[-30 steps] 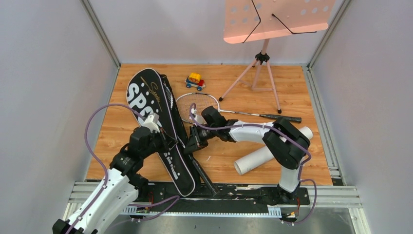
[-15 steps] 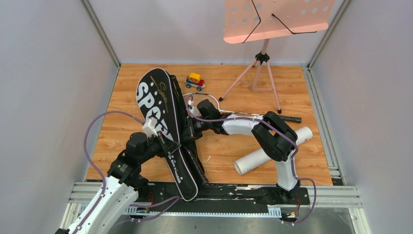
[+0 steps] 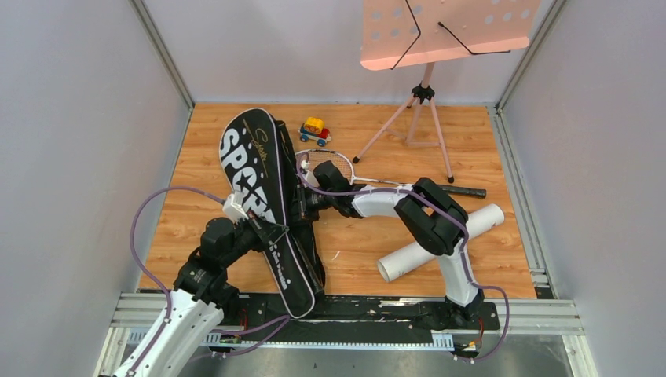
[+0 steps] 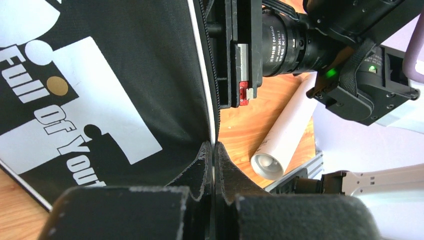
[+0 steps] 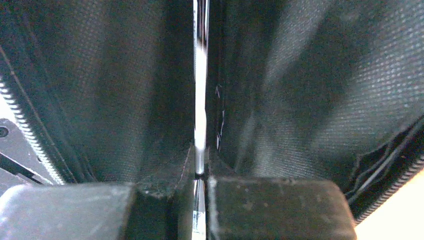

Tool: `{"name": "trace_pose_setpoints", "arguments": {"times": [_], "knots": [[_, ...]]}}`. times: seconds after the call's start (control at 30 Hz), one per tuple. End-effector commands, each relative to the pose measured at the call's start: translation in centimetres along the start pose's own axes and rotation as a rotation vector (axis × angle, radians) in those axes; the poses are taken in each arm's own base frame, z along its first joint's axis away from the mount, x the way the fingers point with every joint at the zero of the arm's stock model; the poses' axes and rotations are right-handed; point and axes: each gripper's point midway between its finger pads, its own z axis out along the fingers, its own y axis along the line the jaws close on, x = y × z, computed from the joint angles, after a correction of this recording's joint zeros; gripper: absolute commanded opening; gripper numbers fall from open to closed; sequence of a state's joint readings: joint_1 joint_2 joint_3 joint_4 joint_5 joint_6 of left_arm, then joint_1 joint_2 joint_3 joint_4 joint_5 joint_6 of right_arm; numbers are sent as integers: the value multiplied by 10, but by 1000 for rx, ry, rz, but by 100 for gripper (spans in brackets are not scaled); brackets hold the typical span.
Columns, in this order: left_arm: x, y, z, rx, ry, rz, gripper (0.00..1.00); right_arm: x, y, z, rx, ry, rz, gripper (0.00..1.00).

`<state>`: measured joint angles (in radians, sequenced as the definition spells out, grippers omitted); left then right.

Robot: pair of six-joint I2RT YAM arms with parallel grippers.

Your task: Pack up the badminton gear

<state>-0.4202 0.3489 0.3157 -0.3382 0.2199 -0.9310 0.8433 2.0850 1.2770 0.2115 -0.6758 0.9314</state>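
Observation:
The long black bag (image 3: 263, 184) lettered SPORT lies lengthwise left of centre, its top flap raised. My left gripper (image 3: 271, 232) is shut on the flap's white-piped edge (image 4: 213, 145). My right gripper (image 3: 303, 206) reaches into the bag's open side and is shut on a thin silver racket shaft (image 5: 200, 100), with dark bag lining (image 5: 110, 90) on both sides. The remainder of that racket is hidden. Another racket (image 3: 328, 166) lies on the floor behind the right arm, its handle (image 3: 463, 191) pointing right. The white tube (image 3: 440, 243) lies at the right, also seen as the tube (image 4: 285, 145) in the left wrist view.
A small toy car (image 3: 314, 131) sits beside the bag's far end. The pink music stand (image 3: 424, 94) stands on its tripod at the back right. Grey walls close in both sides, and a metal rail (image 3: 345, 312) runs along the near edge.
The bag's flap has shifted slightly to the right under the left gripper. The right gripper has moved farther back and left, deeper into the bag with the racket shaft.

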Motion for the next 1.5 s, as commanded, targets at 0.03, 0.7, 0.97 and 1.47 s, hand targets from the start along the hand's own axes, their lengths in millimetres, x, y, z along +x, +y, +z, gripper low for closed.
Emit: {"name": "trace_pose_setpoints", "arguments": {"times": [0.03, 0.7, 0.97, 1.47], "knots": [[13, -24, -4, 129, 69, -49, 0, -66, 29, -2, -96, -257, -3, 0], [4, -31, -5, 176, 2, -173, 0, -80, 2, 14, 3, -360, -24, 1], [-16, 5, 5, -10, -123, -124, 0, -63, 16, 26, 58, -266, -141, 31], [-66, 52, 12, -377, -286, 19, 0, -25, 17, -56, 161, -240, -335, 50]]}}
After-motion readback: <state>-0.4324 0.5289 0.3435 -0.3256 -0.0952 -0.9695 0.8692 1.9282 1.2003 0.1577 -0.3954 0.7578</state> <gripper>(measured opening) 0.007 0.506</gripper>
